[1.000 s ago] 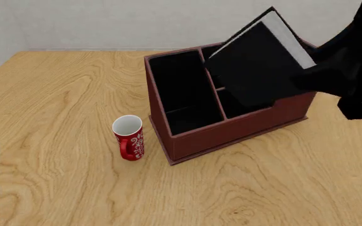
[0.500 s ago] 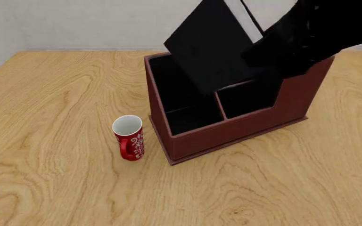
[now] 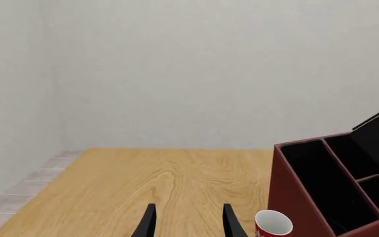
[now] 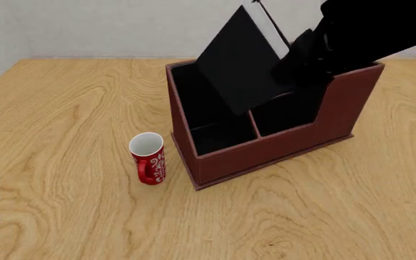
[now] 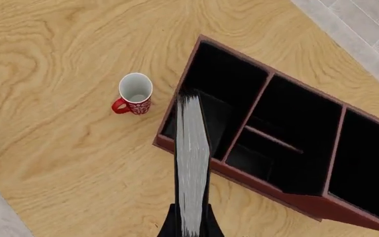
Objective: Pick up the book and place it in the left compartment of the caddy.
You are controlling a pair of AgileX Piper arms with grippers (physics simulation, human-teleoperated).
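Two arms on the rig, only the right one busy. Left gripper [image 3: 188, 224] shows at the bottom centre of the left wrist view, fingers apart, nothing between them, over bare light wood-grain tabletop [image 4: 63, 108]. Front view, left of centre: small red mug with white swirl pattern and white inside [image 4: 148, 158], upright on the table, just beside the left front corner of the large dark red-brown box caddy with black lining [image 4: 266, 149], not touching it. Left compartment [image 4: 208, 105], the tall wide black-lined section, sits at the caddy's left end. Thin black hardcover book with white page edges [image 4: 240, 62] hangs tilted in the upper centre of the front view, lower corner over the divider between the left compartment and the middle sections; can't tell whether it has crossed the rim. Right wrist view looks down the book's white page edge, which lines up over the left compartment's front part. Right gripper [image 5: 191, 227] at the bottom of that view, fingers clamped on either cover of the book. Right arm [image 4: 367, 27] fills the upper right of the front view.
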